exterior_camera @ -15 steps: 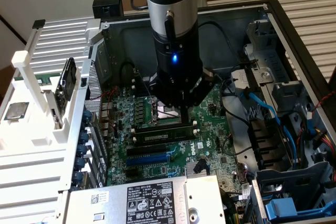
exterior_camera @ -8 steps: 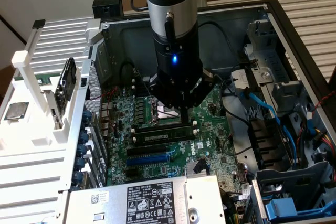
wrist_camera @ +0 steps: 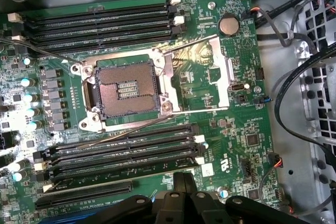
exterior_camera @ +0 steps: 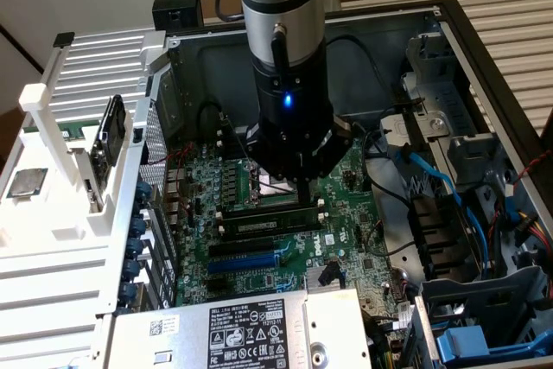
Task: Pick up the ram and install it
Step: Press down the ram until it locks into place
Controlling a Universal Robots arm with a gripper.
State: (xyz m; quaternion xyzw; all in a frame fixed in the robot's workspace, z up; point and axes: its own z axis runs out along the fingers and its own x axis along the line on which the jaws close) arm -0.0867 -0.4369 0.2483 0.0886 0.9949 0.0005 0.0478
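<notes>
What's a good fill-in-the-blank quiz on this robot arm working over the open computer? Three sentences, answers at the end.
1. The hand is poised above the green ___ inside the computer case.
2. The processor socket in the middle of the board is ___.
3. The square silver processor chip lies on the white rack at the exterior view's ___.
Answers: motherboard; empty; left.

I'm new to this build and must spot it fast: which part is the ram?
Inside the open computer case lies a green motherboard. Beside the tip of the gripper, among the long black memory slots, sits the ram: the only strip there with a small pale label.
</notes>
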